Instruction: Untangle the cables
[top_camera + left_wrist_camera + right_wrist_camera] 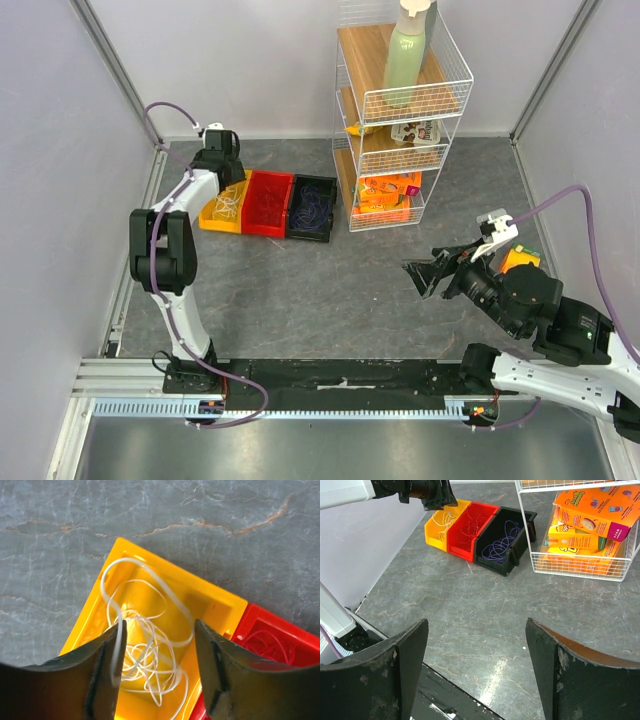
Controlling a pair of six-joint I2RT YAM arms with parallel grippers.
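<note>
Grey marbled bench (330,300) fills the top view. White wire shelf rack (345,120) at 1 o'clock, three tiers. Pale green bottle (405,60) upright on the top tier, orange snack boxes (590,510) stacked on the bottom tier.

Left arm (160,250) reaches up to 11 o'clock, wrist over the yellow bin (207,215). Left jaws spread, gap clear between them, hanging just above that bin and pinching nothing. One white strand runs along the inner face of the jaw at 9 o'clock in the left wrist view; touching or just behind it, hard to tell.

Right arm (540,310) low at 4 o'clock, pointing toward bench centre. Right jaws spread wide, only bare bench between them, well apart from the bins.

Three bins in a row, touching side to side, at 11 o'clock, just beside the rack's foot: yellow, red bin (270,228), black bin (310,238).

Cables are sorted by colour. White cable (150,655) is a loose looped clump in the yellow bin. Red cable (270,642) lies in the red bin. Purple cable (502,540) is coiled in the black bin.
</note>
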